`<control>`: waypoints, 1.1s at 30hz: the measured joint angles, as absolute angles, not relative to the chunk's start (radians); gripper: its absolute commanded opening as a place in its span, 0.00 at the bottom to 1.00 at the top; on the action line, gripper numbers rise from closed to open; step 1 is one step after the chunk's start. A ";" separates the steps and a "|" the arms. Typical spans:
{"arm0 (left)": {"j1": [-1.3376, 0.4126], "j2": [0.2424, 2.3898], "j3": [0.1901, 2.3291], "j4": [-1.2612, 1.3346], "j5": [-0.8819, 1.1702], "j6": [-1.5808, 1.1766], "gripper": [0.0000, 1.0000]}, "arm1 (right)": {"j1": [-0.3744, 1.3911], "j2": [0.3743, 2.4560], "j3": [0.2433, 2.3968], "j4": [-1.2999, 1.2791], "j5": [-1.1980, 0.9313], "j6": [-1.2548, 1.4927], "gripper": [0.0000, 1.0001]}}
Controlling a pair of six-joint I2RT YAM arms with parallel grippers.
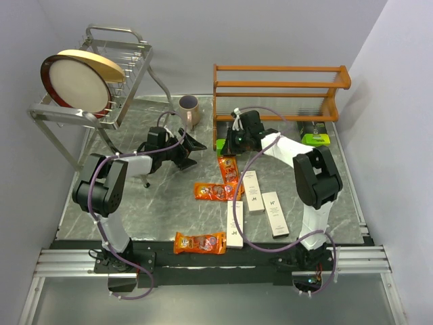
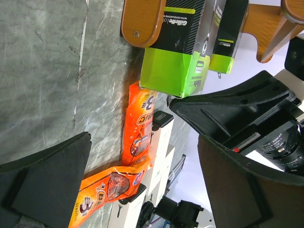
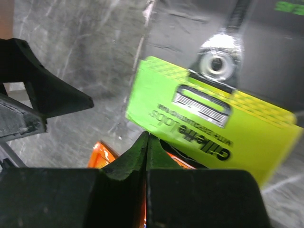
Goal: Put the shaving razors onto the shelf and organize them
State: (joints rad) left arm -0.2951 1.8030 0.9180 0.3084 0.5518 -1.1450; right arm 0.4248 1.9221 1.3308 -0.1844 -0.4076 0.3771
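Nearest the lens, the right gripper (image 3: 146,137) is pinched together on nothing, its tips just beside a lime-green pack (image 3: 209,118). The left gripper (image 1: 192,152) hangs spread wide above the table near the mauve mug (image 1: 189,108). I'd say the job now is pushing that pack back into the shelf's bottom level. The right fingers should stay shut and nudge it further back into place under the shelf. Behind stands the shelf (image 1: 281,68), with no pack on its upper rails. Three white boxes (image 1: 252,191) lie on the table, long axes roughly front to back. Among the orange packets (image 1: 215,191), two lie crosswise. The lime-green pack sits by the shelf's left foot, lengthwise front to back, green end toward the arms.
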 measured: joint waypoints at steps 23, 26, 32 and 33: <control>-0.295 1.797 0.907 0.309 0.551 -1.144 1.00 | 0.462 1.990 1.404 -0.166 -0.375 0.395 0.00; -0.295 1.796 0.907 0.309 0.551 -1.143 0.99 | 0.463 1.988 1.402 -0.170 -0.355 0.386 0.00; -0.295 1.795 0.900 0.312 0.551 -1.141 0.99 | 0.462 1.974 1.391 -0.204 -0.271 0.335 0.00; -0.295 1.794 0.897 0.314 0.551 -1.141 0.99 | 0.461 1.972 1.388 -0.204 -0.265 0.329 0.00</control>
State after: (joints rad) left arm -0.2951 1.7939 0.8974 0.3141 0.5507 -1.1412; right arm 0.4610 1.9720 1.3880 -0.2043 -0.2646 0.3286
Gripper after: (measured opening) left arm 0.994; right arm 0.007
